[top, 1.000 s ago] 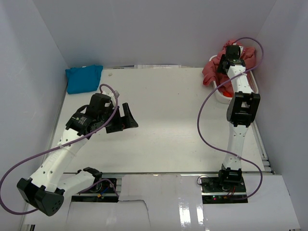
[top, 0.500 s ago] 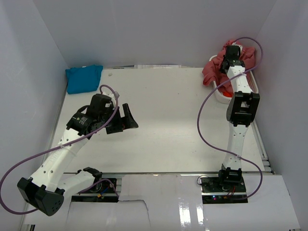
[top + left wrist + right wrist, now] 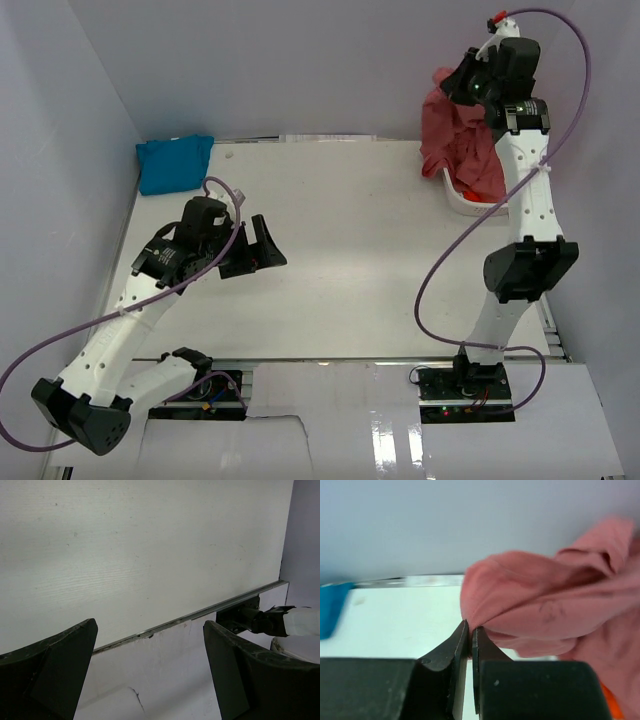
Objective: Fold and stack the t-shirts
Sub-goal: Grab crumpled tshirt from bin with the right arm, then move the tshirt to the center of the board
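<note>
The right gripper (image 3: 470, 630) was pinched fully shut on a fold of a rose-red t-shirt (image 3: 545, 615), the cloth bunched right at its tips. From above, this right gripper (image 3: 465, 85) stood high in the back right corner. The rose-red t-shirt (image 3: 460, 135) hung from it in a loose, crumpled drape. Its lower part reached down to the white basket (image 3: 452, 197) at the back right of the tabletop (image 3: 340, 260). Whether more than one rose-red shirt hung there could not be told. A sliver of the orange t-shirt (image 3: 615, 705) showed under the red cloth in the right wrist view.

The left gripper (image 3: 270, 247) was spread wide and held nothing. It hovered over the bare left-middle of the tabletop, its two dark fingers (image 3: 50, 675) well apart in its own wrist view. The turquoise t-shirt (image 3: 175, 163) lay in the back left corner against the wall, well apart from both grippers.
</note>
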Robot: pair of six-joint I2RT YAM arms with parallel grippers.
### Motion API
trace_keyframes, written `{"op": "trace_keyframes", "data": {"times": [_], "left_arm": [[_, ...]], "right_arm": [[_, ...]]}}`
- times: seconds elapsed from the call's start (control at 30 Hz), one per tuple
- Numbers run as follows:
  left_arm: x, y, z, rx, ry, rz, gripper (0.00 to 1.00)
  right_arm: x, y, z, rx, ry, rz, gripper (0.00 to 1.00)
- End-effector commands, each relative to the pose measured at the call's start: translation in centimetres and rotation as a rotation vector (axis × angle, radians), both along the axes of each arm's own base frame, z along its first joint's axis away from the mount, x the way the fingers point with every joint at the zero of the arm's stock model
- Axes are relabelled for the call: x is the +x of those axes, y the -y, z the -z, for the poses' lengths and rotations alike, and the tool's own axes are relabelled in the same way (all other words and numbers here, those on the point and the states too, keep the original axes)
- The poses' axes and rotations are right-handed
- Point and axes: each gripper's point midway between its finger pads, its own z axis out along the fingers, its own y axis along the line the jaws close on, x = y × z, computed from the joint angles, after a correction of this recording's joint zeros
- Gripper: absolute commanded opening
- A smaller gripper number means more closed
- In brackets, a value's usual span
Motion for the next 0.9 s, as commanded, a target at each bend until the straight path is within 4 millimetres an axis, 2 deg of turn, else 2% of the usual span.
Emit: {"op": "trace_keyframes", "data": {"times": [0.0,0.03,0.1,0.13,0.17,0.2,0.23,0.27,0.3,0.37,0.4,0.47,0.5,0.53,0.57,0.63,0.67,0.7,0.73,0.77,0.87], "left_arm": [[-0.5,0.1,-2.1,-0.037,0.048,0.018,0.98],[-0.7,0.1,-2.3,-0.042,0.056,0.019,0.98],[-0.8,0.0,-2.7,-0.047,0.068,0.018,0.98],[-0.9,-0.2,-2.9,-0.045,0.078,0.018,0.98],[-0.9,-0.3,-3.0,-0.042,0.082,0.015,0.98],[-1.0,-0.4,-3.0,-0.035,0.083,0.015,0.98],[-0.9,-0.5,-3.3,-0.028,0.092,0.014,0.98],[-1.0,-0.7,-3.3,-0.020,0.090,0.012,0.98],[-1.0,-0.8,-3.4,-0.014,0.094,0.009,0.98],[-1.1,-1.2,-3.6,-0.002,0.103,0.003,0.98],[-1.1,-1.3,-3.7,0.004,0.106,-0.002,0.98],[-1.1,-1.8,-3.6,0.021,0.109,-0.024,0.98],[-1.1,-1.9,-3.7,0.024,0.112,-0.027,0.98],[-1.1,-2.0,-3.6,0.026,0.110,-0.034,0.98],[-1.1,-2.2,-3.5,0.031,0.102,-0.048,0.98],[-1.1,-2.4,-3.4,0.034,0.094,-0.065,0.98],[-0.9,-2.7,-3.3,0.045,0.091,-0.089,0.98],[-0.8,-2.7,-3.3,0.042,0.090,-0.101,0.98],[-0.7,-2.8,-3.3,0.046,0.090,-0.105,0.98],[-0.5,-3.0,-3.4,0.055,0.093,-0.119,0.98],[-0.3,-3.4,-3.5,0.077,0.090,-0.139,0.98]], "right_arm": [[-7.3,-10.6,-6.3,0.121,0.071,-0.372,0.08],[-10.6,-14.1,-7.7,0.100,0.074,-0.455,0.08],[-13.9,-17.3,-9.3,0.087,0.086,-0.521,0.08],[-16.9,-19.6,-11.0,0.114,0.101,-0.588,0.08],[-18.4,-20.3,-11.4,0.135,0.088,-0.609,0.08],[-20.7,-20.4,-13.1,0.158,0.117,-0.635,0.08],[-22.2,-21.5,-13.0,0.194,0.087,-0.669,0.08],[-23.4,-21.8,-13.9,0.217,0.107,-0.693,0.08],[-26.0,-22.1,-15.4,0.246,0.133,-0.753,0.08],[-28.6,-22.6,-16.6,0.297,0.132,-0.816,0.08],[-30.9,-23.0,-17.5,0.316,0.138,-0.884,0.08],[-33.1,-22.7,-18.8,0.338,0.142,-0.931,0.08],[-35.0,-22.2,-19.0,0.341,0.131,-0.953,0.08],[-35.8,-21.8,-18.9,0.343,0.125,-0.958,0.08],[-37.1,-21.1,-18.0,0.352,0.103,-0.959,0.08],[-38.4,-20.8,-15.7,0.371,0.040,-0.978,0.08],[-40.0,-20.0,-15.2,0.388,0.028,-0.976,0.08],[-39.7,-20.5,-11.3,0.398,-0.083,-0.976,0.08],[-40.0,-20.4,-9.6,0.404,-0.130,-0.972,0.08],[-40.6,-20.0,-7.1,0.408,-0.189,-0.947,0.08],[-41.5,-19.1,-4.2,0.404,-0.250,-0.907,0.08]]}}
